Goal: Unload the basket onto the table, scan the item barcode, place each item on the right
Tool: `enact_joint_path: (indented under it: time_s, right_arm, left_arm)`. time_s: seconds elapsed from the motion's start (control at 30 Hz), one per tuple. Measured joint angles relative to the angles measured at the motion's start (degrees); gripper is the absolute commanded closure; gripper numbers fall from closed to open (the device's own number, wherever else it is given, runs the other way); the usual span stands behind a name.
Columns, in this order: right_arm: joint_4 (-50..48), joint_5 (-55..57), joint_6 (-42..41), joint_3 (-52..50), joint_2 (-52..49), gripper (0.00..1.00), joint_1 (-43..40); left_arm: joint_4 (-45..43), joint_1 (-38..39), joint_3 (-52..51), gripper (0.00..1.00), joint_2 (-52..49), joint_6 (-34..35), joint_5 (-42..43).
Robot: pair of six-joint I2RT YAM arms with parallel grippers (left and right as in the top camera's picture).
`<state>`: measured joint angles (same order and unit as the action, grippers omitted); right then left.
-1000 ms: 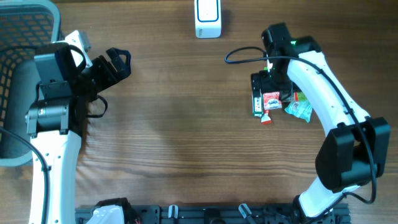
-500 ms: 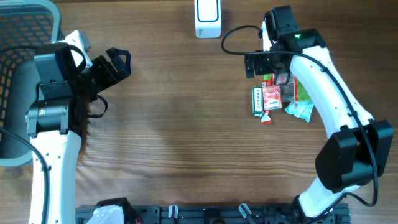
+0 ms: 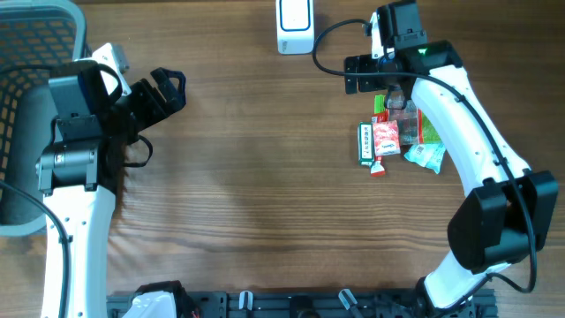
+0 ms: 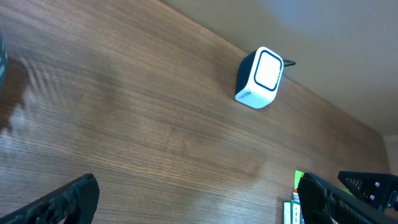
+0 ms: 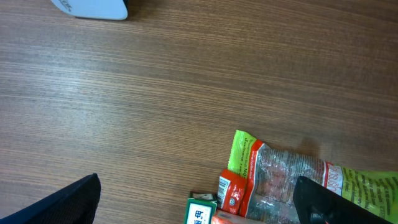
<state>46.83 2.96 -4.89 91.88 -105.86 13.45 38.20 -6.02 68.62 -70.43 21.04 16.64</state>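
A heap of small snack packets point(image 3: 393, 137), among them a green-and-white carton, a red sachet and crinkly green wrappers, lies on the brown wooden table point(image 3: 265, 194) right of centre in the overhead view, none lifted yet. The right gripper point(image 3: 366, 75) hovers at the heap's upper edge, fingers spread wide and empty, probably lining up a pick. The white box-shaped barcode scanner point(image 3: 295, 26) stands at top centre, apart from the heap. The left gripper point(image 3: 169, 88), equally splayed and empty, waits upper left beside a grey mesh basket point(image 3: 26, 53), seemingly keeping clear.
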Motion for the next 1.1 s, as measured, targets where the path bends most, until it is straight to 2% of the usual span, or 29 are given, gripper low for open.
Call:
enact_joint_path:
  time_s: [0.33,0.73,1.1]
  right_arm:
    - [0.0,0.0,0.0,0.0,3.4,0.0,0.0]
    - [-0.2,0.0,0.0,0.1,31.5,0.0,0.0]
    - [0.6,2.1,1.8,0.1,50.4,0.0,0.0]
  left_arm:
    - [0.0,0.0,0.0,0.0,0.0,0.0,0.0]
    - [0.0,0.0,0.0,0.0,0.0,0.0,0.0]
    - [0.0,0.0,0.0,0.0,0.0,0.0,0.0]
